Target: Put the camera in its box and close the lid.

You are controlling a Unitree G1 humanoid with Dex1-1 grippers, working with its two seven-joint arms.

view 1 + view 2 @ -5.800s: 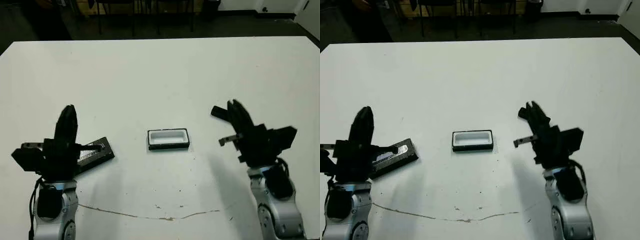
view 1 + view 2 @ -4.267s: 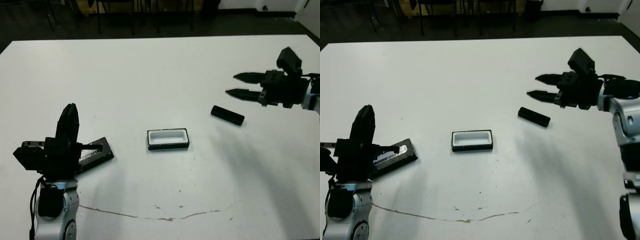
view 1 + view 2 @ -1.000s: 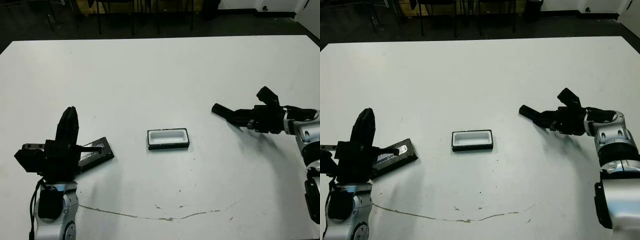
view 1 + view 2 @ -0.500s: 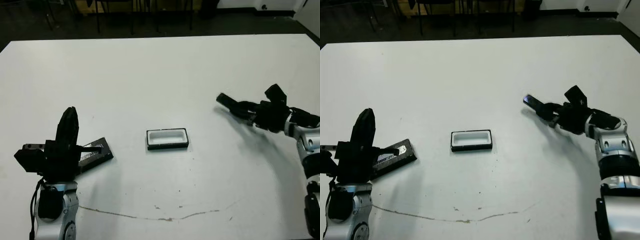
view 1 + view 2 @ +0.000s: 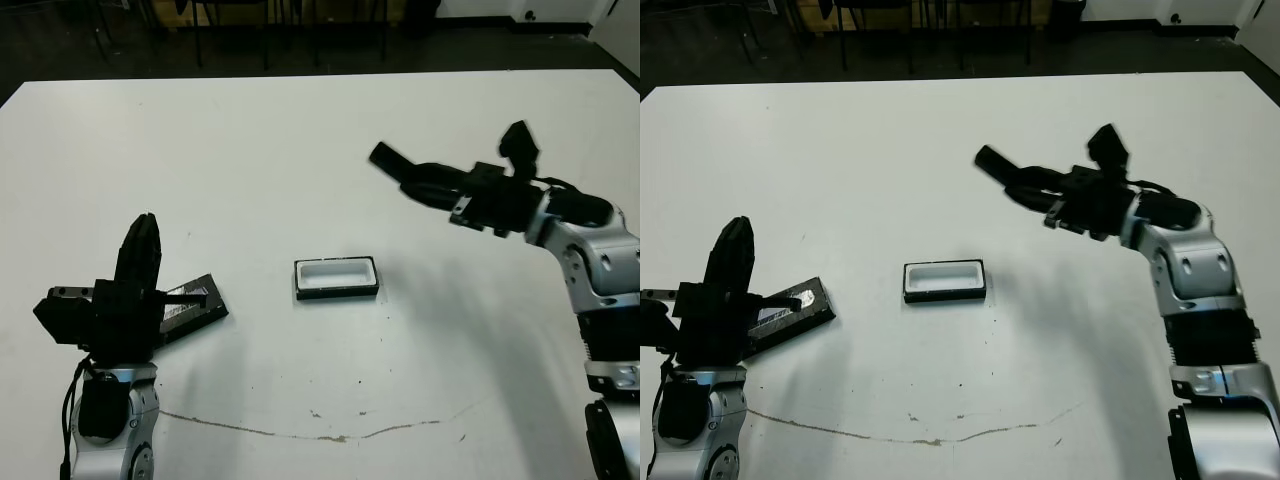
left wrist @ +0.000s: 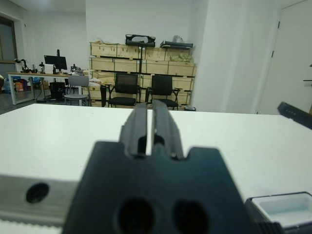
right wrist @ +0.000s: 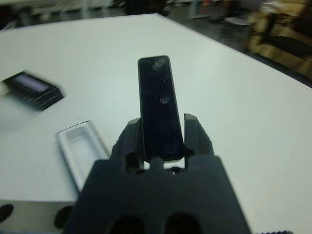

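My right gripper [image 5: 428,184] is shut on the camera [image 5: 392,163], a slim black bar that sticks out past the fingers. It hangs in the air behind and to the right of the box [image 5: 337,278]. In the right wrist view the camera [image 7: 158,105] stands between the two fingers, with the box [image 7: 80,151] below and to the side. The box is a black tray with a white lining, open in the middle of the table. The lid [image 5: 186,307] lies flat at the left, by my left gripper [image 5: 141,240], which is shut, empty and pointing up.
The white table [image 5: 300,140] has a thin brown crack line [image 5: 320,436] near its front edge. Dark chairs [image 5: 240,20] stand beyond the far edge. The lid [image 7: 31,87] shows blurred in the right wrist view.
The right gripper, open above the lying camera at first, shut on it, lifted it off the table and has carried it left and up, nearer the box. The left arm has stayed put.
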